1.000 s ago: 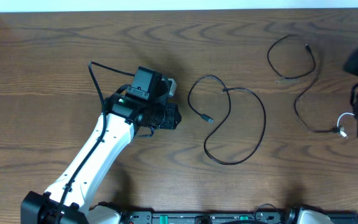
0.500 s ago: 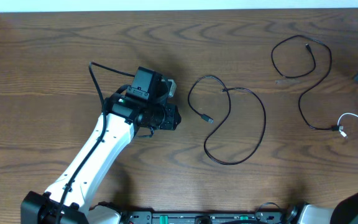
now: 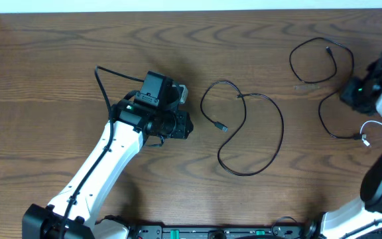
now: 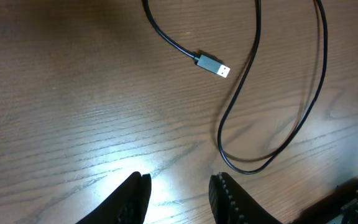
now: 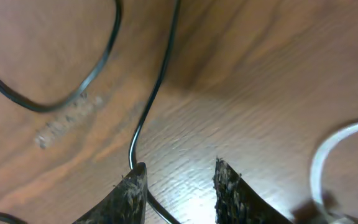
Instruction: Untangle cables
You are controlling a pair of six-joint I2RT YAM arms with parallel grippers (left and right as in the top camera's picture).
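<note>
- The left pincer (image 4: pixel 179 198) hangs low over bare wood, its black fingers (image 4: pixel 132 196) a narrow gap apart and holding nothing
- Ahead of it lies the silver-tipped USB plug (image 4: pixel 213 65) of the middle black cable (image 4: pixel 319 81), whose cord bends in a loop near the fingers but apart from them
- From overhead, that cable sprawls in two loose loops at the centre of the wooden worktop (image 3: pixel 58 53), just right of the left arm (image 3: pixel 105 166), and crosses itself near its top
- The right pincer (image 5: pixel 179 193) is partly spread, with the far black cable crossing beneath the gap and nothing gripped
- The far black cable (image 5: pixel 156 87) runs down to the tip of one finger (image 5: pixel 132 186) and passes under it; I cannot tell whether they touch
- A pale scuff (image 5: pixel 61 124) marks the wood beside that cord
- The white cable (image 5: pixel 319 152) curves just to the other side of the pincer, apart from it
- Overhead, the far black cable loops near the worktop's right edge, its small plug end (image 3: pixel 328 48) at the top
</note>
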